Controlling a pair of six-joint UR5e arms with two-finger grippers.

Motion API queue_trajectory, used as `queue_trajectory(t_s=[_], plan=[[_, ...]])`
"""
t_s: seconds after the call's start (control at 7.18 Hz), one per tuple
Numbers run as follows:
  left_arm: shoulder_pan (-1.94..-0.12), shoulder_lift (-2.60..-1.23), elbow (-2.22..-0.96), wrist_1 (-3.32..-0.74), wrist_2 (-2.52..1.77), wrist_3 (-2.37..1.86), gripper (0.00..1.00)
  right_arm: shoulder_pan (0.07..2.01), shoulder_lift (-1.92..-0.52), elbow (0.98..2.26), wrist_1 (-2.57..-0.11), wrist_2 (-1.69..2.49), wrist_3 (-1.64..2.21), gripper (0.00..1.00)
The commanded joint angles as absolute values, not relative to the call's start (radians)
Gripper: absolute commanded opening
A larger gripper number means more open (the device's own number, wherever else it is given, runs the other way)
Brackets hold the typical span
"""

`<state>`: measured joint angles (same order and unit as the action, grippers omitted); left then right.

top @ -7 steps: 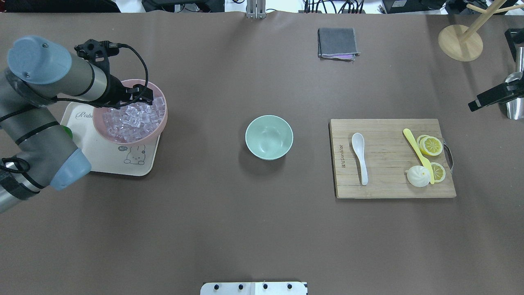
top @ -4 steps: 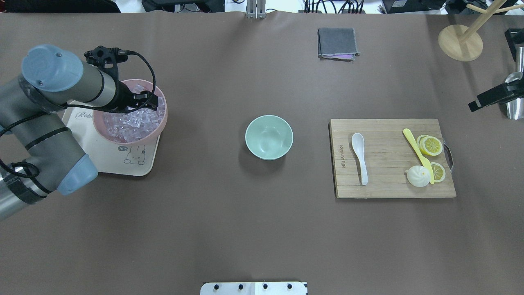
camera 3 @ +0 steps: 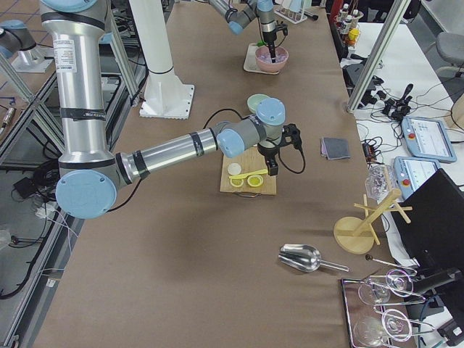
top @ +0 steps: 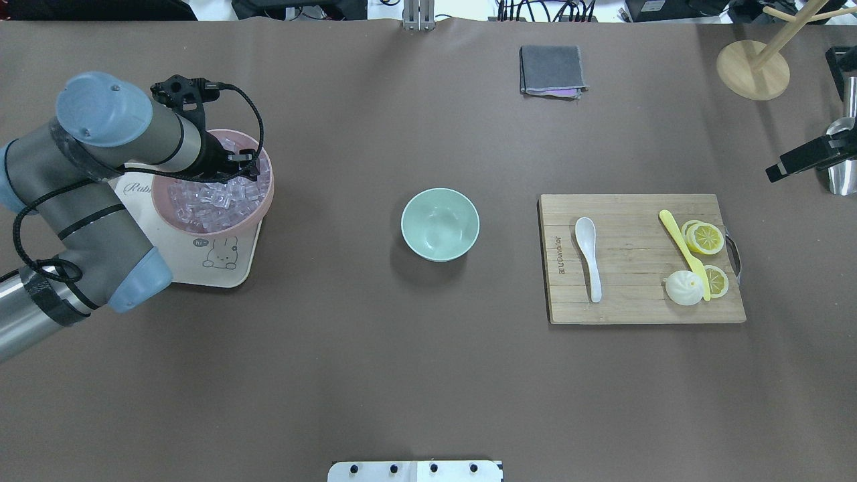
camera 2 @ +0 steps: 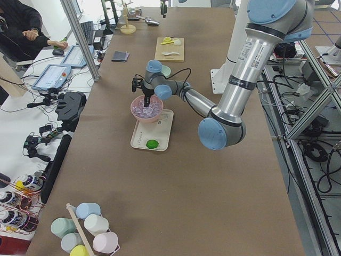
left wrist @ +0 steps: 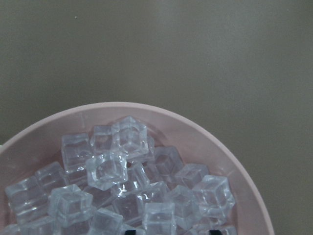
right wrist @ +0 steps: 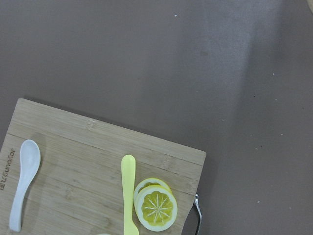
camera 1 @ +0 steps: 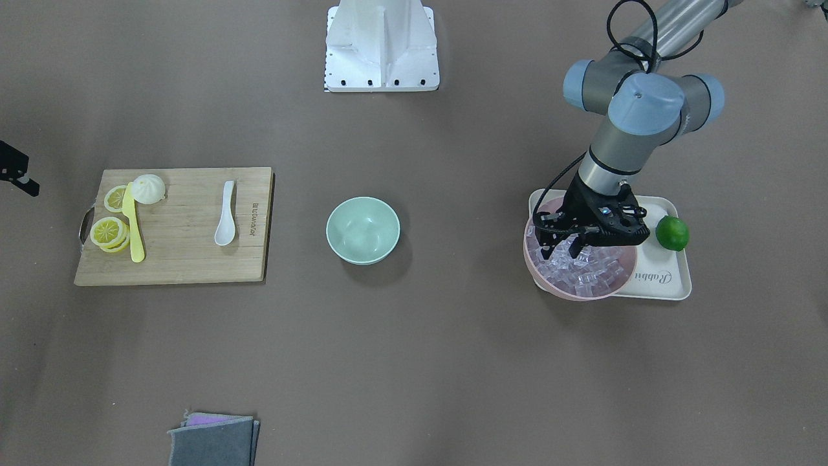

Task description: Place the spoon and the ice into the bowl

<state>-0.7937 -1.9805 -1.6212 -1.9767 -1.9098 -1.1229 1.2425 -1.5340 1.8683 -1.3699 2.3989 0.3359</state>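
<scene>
The white spoon (top: 588, 258) lies on the wooden cutting board (top: 636, 304), and also shows in the front view (camera 1: 226, 221) and the right wrist view (right wrist: 22, 183). The mint-green bowl (top: 440, 223) stands empty at the table's middle. Clear ice cubes (left wrist: 107, 171) fill the pink bowl (top: 201, 229) on the tray. My left gripper (camera 1: 561, 249) points down into the pink bowl, half closed and closing, its fingertips among the top cubes. My right gripper (top: 780, 171) hangs high at the right edge, beyond the board; its jaws do not show clearly.
On the board are a yellow plastic knife (top: 683, 251), lemon slices (top: 706, 237) and a white bun (top: 684, 288). A lime (camera 1: 671, 233) sits on the cream tray (top: 201, 271). A grey cloth (top: 552, 69), a wooden stand (top: 752, 70) and a metal scoop (camera 3: 301, 257) are farther off.
My left arm has swung a little to the right and lowered its gripper into the pink bowl of ice. The right arm, spoon and green bowl have not moved.
</scene>
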Motion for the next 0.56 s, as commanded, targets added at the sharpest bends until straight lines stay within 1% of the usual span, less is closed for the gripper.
queue_trajectory(t_s=[0.0, 0.42], plan=[[-0.796, -1.983, -1.606, -1.977, -1.910, -1.123, 0.56, 1.243, -1.534, 1.868, -1.370, 2.398, 0.336, 1.00], [-0.795, -1.985, -1.605, -1.986, -1.910, -1.123, 0.48, 1.243, -1.534, 1.870, -1.368, 2.399, 0.379, 1.00]])
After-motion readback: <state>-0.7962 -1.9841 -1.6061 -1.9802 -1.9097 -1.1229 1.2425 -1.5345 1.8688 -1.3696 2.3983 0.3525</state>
